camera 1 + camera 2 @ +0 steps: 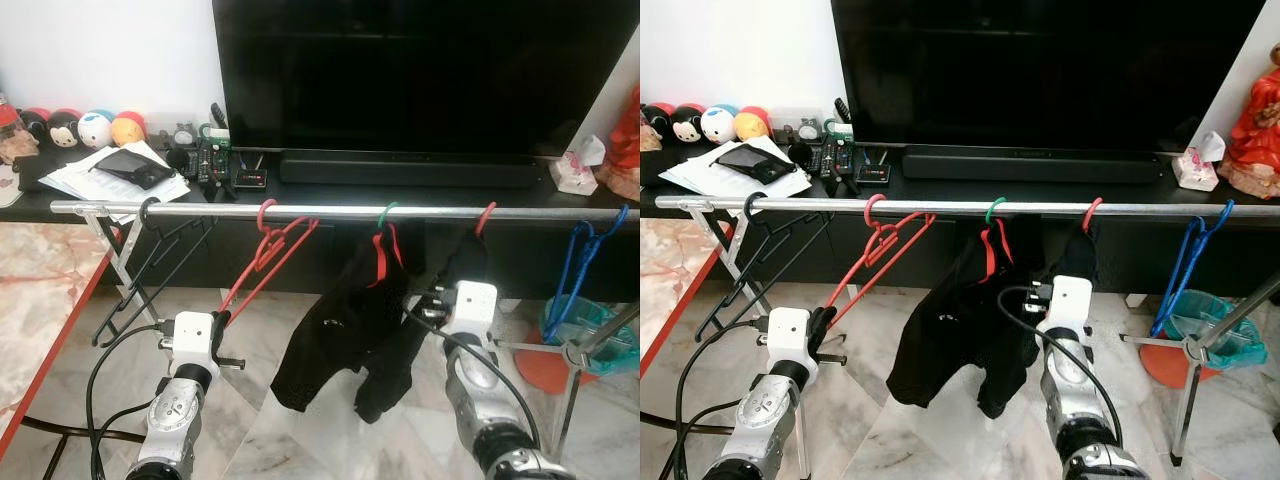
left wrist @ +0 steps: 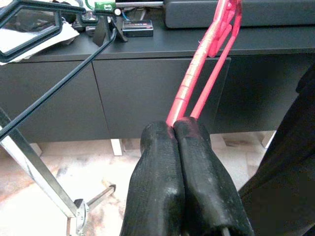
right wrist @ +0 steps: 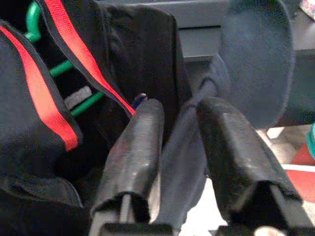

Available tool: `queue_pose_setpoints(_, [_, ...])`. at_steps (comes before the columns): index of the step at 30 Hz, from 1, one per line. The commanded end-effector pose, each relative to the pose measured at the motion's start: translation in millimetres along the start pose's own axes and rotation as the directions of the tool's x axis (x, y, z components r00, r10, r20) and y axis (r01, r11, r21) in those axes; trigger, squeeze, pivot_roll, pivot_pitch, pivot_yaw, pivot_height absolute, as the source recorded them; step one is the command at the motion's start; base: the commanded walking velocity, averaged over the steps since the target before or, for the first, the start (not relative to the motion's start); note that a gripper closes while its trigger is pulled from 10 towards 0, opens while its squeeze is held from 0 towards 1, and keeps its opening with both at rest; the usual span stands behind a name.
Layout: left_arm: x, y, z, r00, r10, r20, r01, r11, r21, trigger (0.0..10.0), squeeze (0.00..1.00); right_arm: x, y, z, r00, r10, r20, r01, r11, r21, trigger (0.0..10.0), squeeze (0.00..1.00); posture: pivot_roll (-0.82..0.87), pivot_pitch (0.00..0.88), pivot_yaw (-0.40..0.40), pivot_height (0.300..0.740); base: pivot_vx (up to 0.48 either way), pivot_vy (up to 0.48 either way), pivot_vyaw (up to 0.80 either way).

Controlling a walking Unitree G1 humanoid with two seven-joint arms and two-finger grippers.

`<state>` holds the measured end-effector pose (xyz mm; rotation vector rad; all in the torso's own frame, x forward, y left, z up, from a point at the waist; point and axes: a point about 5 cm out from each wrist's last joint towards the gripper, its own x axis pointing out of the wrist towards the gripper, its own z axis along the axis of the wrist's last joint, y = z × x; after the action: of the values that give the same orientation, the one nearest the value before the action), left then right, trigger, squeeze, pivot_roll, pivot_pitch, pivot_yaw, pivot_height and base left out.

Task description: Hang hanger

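Nearest you, your left gripper (image 2: 173, 129) is pinched closed on the lower end of the red hanger (image 1: 268, 250), whose hook already sits over the steel rail (image 1: 340, 211). Your right gripper (image 3: 179, 123) clamps a fold of the black garment (image 1: 345, 330) draped from a second red hanger (image 1: 387, 213). Along the rail hang a black hanger (image 1: 150, 250) and a blue hanger (image 1: 585, 255). Beyond stands the television (image 1: 420, 75).
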<state>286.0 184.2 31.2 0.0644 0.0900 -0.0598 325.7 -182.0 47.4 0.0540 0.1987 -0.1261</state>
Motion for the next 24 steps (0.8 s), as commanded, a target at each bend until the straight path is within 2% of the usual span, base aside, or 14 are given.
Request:
queue_pose_setpoints(1, [-0.2, -0.1, -4, 1.0, -0.006, -0.029, 0.006, 1.0, 0.003, 10.0, 0.0, 2.3, -3.3, 3, 1.0, -0.011, -0.005, 0.011, 1.0, 0.011, 10.0, 1.0, 0.0, 0.0, -0.032, 0.74, 0.0, 0.0, 0.0])
queue_pose_setpoints(6, [-0.2, 0.0, -4, 0.999, -0.006, -0.031, 0.006, 1.0, 0.003, 10.0, 0.0, 6.7, -1.5, 5, 0.999, -0.02, -0.033, 0.02, 1.0, 0.002, 10.0, 1.0, 0.0, 0.0, -0.032, 0.74, 0.0, 0.0, 0.0])
queue_pose_setpoints(7, [-0.1, -0.2, -4, 0.999, -0.007, -0.032, 0.007, 1.0, 0.003, 10.0, 0.0, 7.5, -2.7, 2, 0.997, -0.04, -0.073, 0.039, 0.999, -0.018, 10.0, 0.81, 0.0, 0.0, -0.032, 0.74, 0.0, 0.0, 0.0])
queue_pose_setpoints(8, [-0.1, -0.5, -4, 0.999, -0.008, -0.032, 0.008, 1.0, 0.002, 10.0, 0.0, 7.5, -3.3, 1, 0.995, -0.048, -0.09, 0.047, 0.999, -0.012, 10.0, 0.0, 0.0, 0.0, -0.033, 0.74, 0.0, 0.0, 0.0])
queue_pose_setpoints(11, [0.0, -1.0, -4, 0.999, -0.013, -0.035, 0.013, 1.0, 0.0, 10.0, 0.0, 7.8, -3.8, -1, 0.992, -0.059, -0.108, 0.061, 0.998, 0.024, 10.0, 0.0, 0.0, 0.0, -0.033, 0.74, 0.0, 0.0, 0.0])
queue_pose_setpoints(17, [-0.9, -1.5, -6, 0.999, -0.017, -0.043, 0.017, 1.0, -0.001, 10.0, 0.0, 8.7, -8.0, 2, 0.991, -0.094, -0.093, 0.098, 0.995, 0.038, 10.0, 0.0, 0.0, 0.0, -0.032, 0.74, 0.0, 0.0, 0.0])
queue_pose_setpoints(24, [-1.0, -4.9, -8, 0.998, -0.037, -0.055, 0.037, 0.999, 0.004, 10.0, 0.0, 6.1, -16.6, -6, 0.977, -0.155, -0.149, 0.161, 0.986, 0.03, 10.0, 0.0, 0.0, 0.0, -0.031, 0.74, 0.0, 0.0, 0.0])
